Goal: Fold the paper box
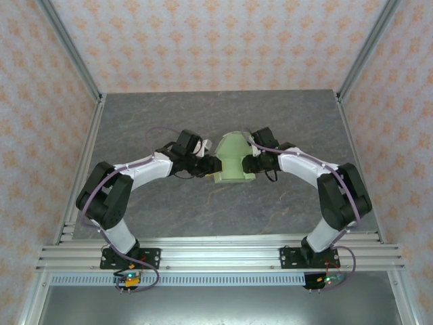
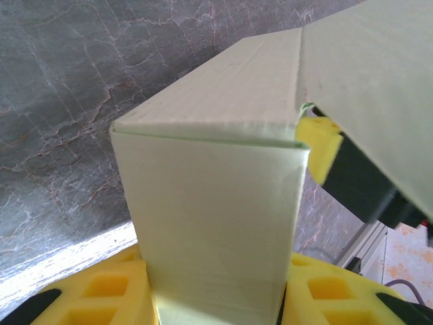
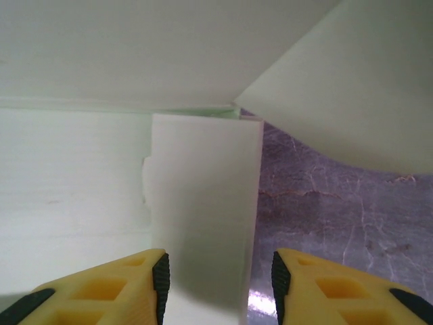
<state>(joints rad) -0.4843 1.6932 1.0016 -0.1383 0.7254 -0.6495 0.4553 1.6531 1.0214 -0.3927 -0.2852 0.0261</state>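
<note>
Clamping paper box (image 1: 233, 162) over grey table (image 1: 203, 213), left end effector (image 2: 216, 298) — right end effector (image 3: 216, 288) unclear.

Nothing can be read anywhere. The paper box (image 1: 233, 162) is plain pale-green card without print, and the pink wallpaper (image 1: 223, 40) at the far side carries only a repeated ornament.
</note>
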